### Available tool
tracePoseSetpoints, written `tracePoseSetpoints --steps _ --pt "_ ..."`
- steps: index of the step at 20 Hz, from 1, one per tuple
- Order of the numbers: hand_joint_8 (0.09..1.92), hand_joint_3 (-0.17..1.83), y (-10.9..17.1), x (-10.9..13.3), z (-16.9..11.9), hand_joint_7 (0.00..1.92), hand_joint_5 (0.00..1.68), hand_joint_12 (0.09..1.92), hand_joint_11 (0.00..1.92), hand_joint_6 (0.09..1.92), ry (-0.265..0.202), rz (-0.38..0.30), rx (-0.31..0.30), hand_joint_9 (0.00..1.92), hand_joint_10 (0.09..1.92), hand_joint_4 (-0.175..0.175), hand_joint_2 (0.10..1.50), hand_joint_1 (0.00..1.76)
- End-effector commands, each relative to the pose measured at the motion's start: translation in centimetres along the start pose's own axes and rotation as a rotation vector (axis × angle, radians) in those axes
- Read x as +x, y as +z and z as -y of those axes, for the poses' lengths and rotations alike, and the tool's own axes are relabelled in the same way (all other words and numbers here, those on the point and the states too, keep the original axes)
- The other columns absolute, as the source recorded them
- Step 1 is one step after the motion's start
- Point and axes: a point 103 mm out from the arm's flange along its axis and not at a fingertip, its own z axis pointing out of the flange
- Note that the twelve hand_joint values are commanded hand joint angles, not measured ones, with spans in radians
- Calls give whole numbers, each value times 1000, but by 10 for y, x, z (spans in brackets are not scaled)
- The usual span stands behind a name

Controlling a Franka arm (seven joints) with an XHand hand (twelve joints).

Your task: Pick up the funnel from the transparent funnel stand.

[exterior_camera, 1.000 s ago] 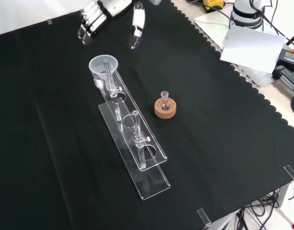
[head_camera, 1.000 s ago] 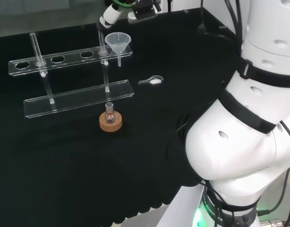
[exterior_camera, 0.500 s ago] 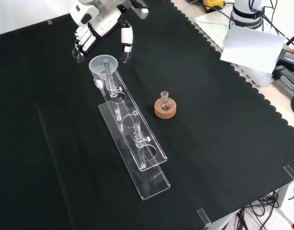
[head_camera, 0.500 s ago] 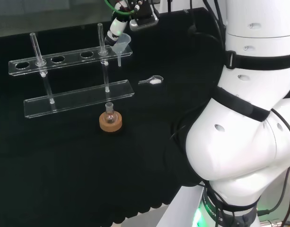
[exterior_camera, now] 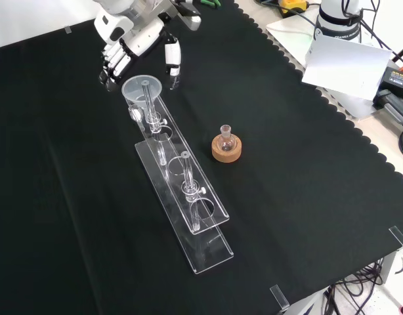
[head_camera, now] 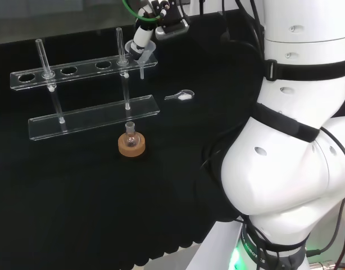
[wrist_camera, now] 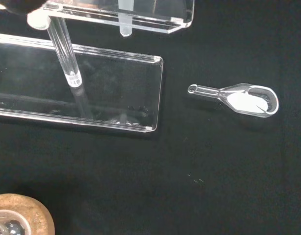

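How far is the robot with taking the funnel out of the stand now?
Done: the robot hand is at the clear plastic funnel, fingers on either side of its rim. In hand: closing on it; the fingers are not curled round it. Left: grasping and lifting it from the transparent funnel stand.

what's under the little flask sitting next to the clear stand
A cork ring sits under the small flask as its stand, resting on the black cloth. The flask's round bottom sinks into the ring, so the cloth inside the ring's hole is covered and cannot be seen.
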Motion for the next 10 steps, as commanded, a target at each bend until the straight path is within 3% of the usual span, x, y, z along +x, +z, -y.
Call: tracePoseSetpoints --steps 1,10 --pt "106 212 1 3 -2 0 33 1570 1 87 -4 8 -10 0 753 27 733 657" --pt "172 254 5 6 -8 0 9 1554 76 87 -10 -9 -6 66 857 40 705 682"
